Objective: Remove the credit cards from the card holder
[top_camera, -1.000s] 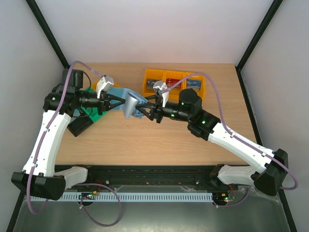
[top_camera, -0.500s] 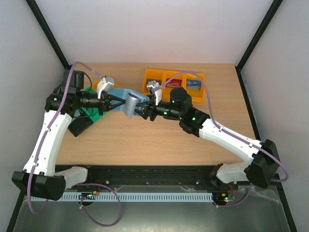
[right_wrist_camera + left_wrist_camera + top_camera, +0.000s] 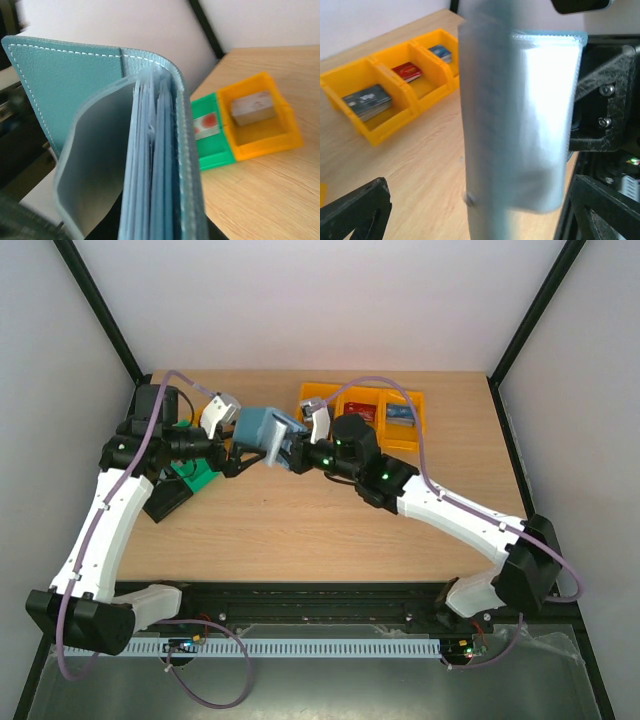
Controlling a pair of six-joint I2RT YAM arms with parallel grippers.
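Right pincer [image 3: 288, 452] is clamping down on the card holder [image 3: 262, 428] and carrying it up off the table [image 3: 300, 530], back and a little left of centre, right between the two arms. Up close in the right wrist view, the holder is standing on end, its teal cover facing left and its pale blue-grey pockets fanning out beside it. Whether any cards are sitting in those pockets, I cannot tell.

Left pincer [image 3: 480, 205] is facing the holder from the other side, jaws spread wide, one finger out to each side of it, gripping nothing.

Moving outward now. Behind the right arm, a three-part orange bin [image 3: 380, 135] is sitting near the far edge of the table, and credit cards are lying in it: a grey stack [image 3: 367, 100], a red card [image 3: 407, 71] and a blue card [image 3: 440, 51], one compartment each.

Over on the left side, a green bin [image 3: 215, 160] is holding a white card with red marks [image 3: 205, 125]. A small orange bin [image 3: 280, 140] is touching it, with a grey card [image 3: 252, 107] inside. A black bin [image 3: 165, 498] is lying just beside the left arm.
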